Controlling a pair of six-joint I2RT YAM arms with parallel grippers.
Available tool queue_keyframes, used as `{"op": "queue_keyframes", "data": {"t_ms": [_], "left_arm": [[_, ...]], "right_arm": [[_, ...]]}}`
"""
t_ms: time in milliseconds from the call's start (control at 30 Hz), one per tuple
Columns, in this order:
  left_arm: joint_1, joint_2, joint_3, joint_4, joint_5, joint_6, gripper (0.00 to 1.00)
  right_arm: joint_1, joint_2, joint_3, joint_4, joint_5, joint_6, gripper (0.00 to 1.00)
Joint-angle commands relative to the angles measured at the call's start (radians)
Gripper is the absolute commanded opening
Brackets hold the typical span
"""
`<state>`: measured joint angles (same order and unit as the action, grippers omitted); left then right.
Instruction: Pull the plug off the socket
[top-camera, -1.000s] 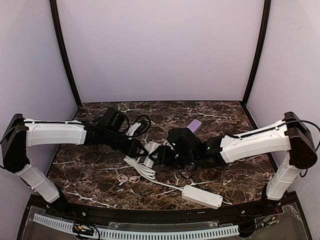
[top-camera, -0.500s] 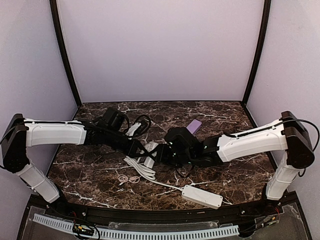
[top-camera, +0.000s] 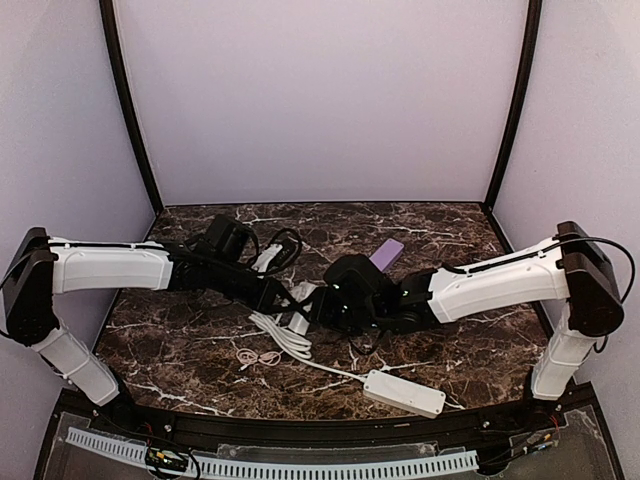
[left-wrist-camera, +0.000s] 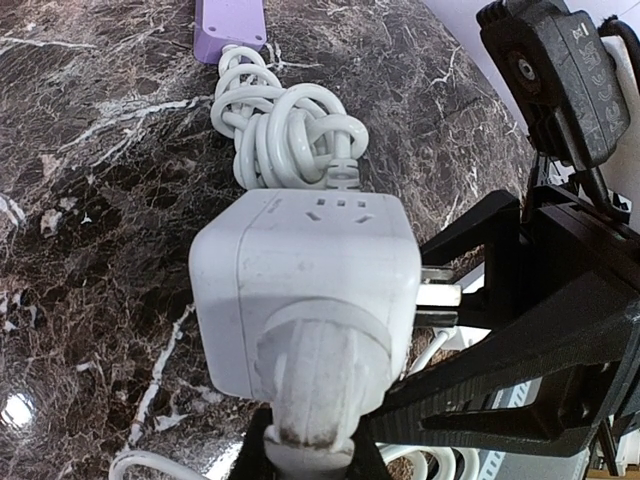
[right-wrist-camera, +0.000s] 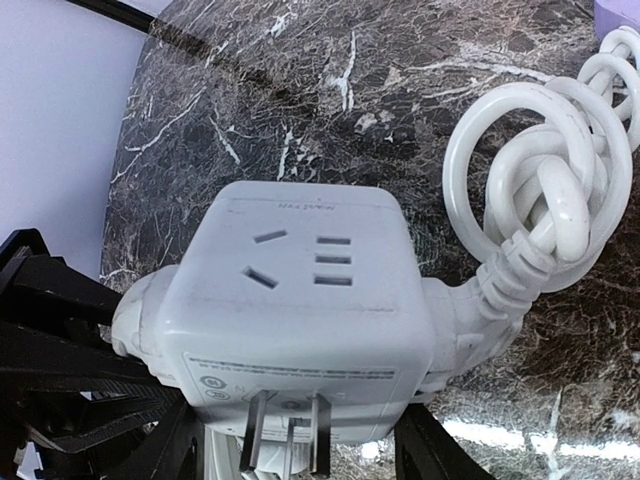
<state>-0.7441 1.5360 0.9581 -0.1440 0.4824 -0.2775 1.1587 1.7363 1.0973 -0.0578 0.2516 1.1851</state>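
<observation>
Two grippers meet on one assembly, mid-surface (top-camera: 450, 350). Left gripper (left-wrist-camera: 310, 455): jaws closed on the plug (left-wrist-camera: 320, 370), which is seated in the socket (left-wrist-camera: 300, 260). The plug's long axis lies level, in line with the left jaws, nose toward the right arm. Right gripper (right-wrist-camera: 288, 450): jaws clamp the socket's sides, its bare prongs (right-wrist-camera: 285, 435) facing that wrist. Since a second ago, the right arm has slid left and its jaws have narrowed onto the socket.

Your dark marble table (top-camera: 170, 340) stood between pale lilac walls (top-camera: 320, 100), black posts (top-camera: 128, 110) framing the back corners.
</observation>
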Motion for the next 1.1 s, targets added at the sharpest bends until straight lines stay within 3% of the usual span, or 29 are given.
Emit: {"op": "queue_keyframes", "data": {"t_ms": [0,300,633,767,1067], "left_arm": [[-0.017,-0.049,0.003,0.103,0.098,0.011,0.01],[-0.03,-0.064,0.011,0.107,0.163,0.047,0.01],[-0.035,-0.063,0.02,0.105,0.199,0.059,0.0],[-0.035,-0.047,0.037,0.078,0.208,0.065,0.01],[-0.029,-0.05,0.053,0.044,0.195,0.084,0.01]], "right_arm": [[-0.011,0.026,0.021,-0.034,0.085,0.007,0.54],[-0.015,0.058,0.026,-0.068,0.123,-0.042,0.43],[-0.016,0.051,0.01,-0.054,0.137,-0.117,0.23],[-0.016,0.053,0.004,-0.037,0.142,-0.194,0.1],[-0.014,0.06,-0.01,-0.04,0.173,-0.309,0.0]]}}
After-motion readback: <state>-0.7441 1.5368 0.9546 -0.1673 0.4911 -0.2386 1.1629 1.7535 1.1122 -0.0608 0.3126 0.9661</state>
